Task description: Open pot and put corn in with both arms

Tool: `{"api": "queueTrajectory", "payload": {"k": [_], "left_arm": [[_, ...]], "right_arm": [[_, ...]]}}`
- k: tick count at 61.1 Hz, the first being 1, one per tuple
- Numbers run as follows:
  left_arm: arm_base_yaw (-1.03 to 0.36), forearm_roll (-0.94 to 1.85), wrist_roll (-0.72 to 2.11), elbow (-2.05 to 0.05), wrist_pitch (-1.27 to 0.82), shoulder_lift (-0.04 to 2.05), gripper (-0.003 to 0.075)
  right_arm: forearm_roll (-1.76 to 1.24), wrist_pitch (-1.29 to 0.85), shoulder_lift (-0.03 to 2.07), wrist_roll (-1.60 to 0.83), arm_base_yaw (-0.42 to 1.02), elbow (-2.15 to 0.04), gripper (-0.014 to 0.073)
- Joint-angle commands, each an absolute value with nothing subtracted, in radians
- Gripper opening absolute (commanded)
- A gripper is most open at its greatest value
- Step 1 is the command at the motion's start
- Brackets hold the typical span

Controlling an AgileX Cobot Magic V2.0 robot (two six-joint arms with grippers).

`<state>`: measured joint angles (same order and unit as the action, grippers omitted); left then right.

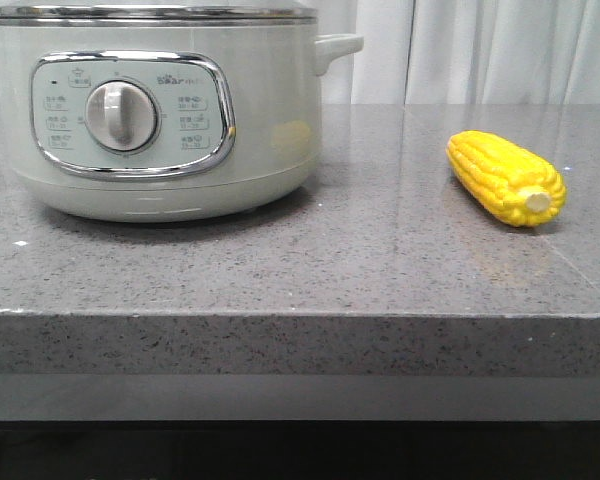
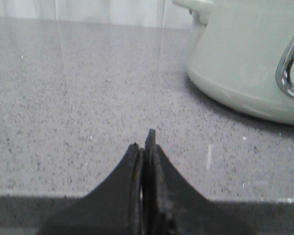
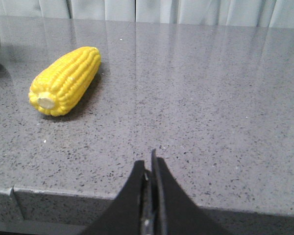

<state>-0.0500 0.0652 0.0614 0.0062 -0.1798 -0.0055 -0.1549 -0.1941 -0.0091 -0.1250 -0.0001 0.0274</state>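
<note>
The pale grey-green pot (image 1: 160, 110) stands at the left of the grey stone counter, its metal-rimmed lid (image 1: 150, 13) on and its round dial (image 1: 121, 115) facing me. Part of it shows in the left wrist view (image 2: 245, 58). The yellow corn (image 1: 505, 177) lies on the counter at the right, stub end toward the front; it also shows in the right wrist view (image 3: 65, 80). My left gripper (image 2: 143, 142) is shut and empty over the counter's front edge, left of the pot. My right gripper (image 3: 149, 160) is shut and empty near the front edge, right of the corn. Neither gripper shows in the front view.
The grey speckled counter (image 1: 330, 270) has a straight front edge (image 1: 300, 318) with a drop below it. Pale curtains (image 1: 480, 50) hang behind the counter. The pot's side handle (image 1: 337, 48) sticks out toward the corn.
</note>
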Motion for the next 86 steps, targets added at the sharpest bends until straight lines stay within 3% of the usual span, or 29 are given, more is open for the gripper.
{"api": "queueTrajectory", "payload": {"k": [1,16,39,44,47,53,57,61,64,68,75,86], "left_arm": [[-0.048,0.076,0.05,-0.007,-0.039,-0.027,-0.0019],[-0.048,0.076,0.05,-0.22,-0.165,0.052,-0.0019],[-0.048,0.076,0.05,-0.598,-0.252,0.482,-0.0017],[-0.048,0.076,0.05,-0.605,-0.219,0.491,0.0013],[-0.048,0.076,0.05,-0.605,-0.199,0.491,0.0077],[-0.048,0.076,0.05,-0.603,-0.19,0.493,0.0293],[-0.048,0.076,0.05,-0.601,-0.19,0.493,0.0464],[-0.048,0.076,0.05,-0.599,-0.19,0.493,0.0577],[-0.048,0.076,0.05,-0.599,-0.188,0.493,0.0606],[-0.048,0.083,0.05,-0.599,-0.177,0.493,0.0601],[-0.052,0.122,0.053,-0.619,-0.189,0.506,0.0587],[-0.105,0.122,0.107,-0.832,-0.424,0.684,0.0587]], "right_arm": [[-0.145,-0.081,-0.031,-0.125,-0.007,0.023,-0.0068],[-0.145,-0.144,0.011,-0.125,-0.007,-0.177,-0.0068],[-0.145,-0.215,0.384,-0.125,-0.007,-0.564,-0.0068],[-0.145,-0.208,0.406,-0.125,-0.007,-0.568,-0.0067],[-0.145,-0.211,0.409,-0.125,-0.007,-0.568,-0.005],[-0.145,-0.209,0.409,-0.125,-0.007,-0.568,0.0095],[-0.145,-0.209,0.409,-0.125,-0.007,-0.568,0.0278],[-0.145,-0.21,0.409,-0.125,-0.007,-0.568,0.0477],[-0.145,-0.215,0.409,-0.125,-0.007,-0.568,0.0592],[-0.145,-0.217,0.409,-0.125,-0.007,-0.568,0.0667],[-0.146,-0.216,0.409,-0.125,-0.007,-0.568,0.0646],[-0.146,-0.215,0.409,-0.125,-0.007,-0.568,0.0644]]}}
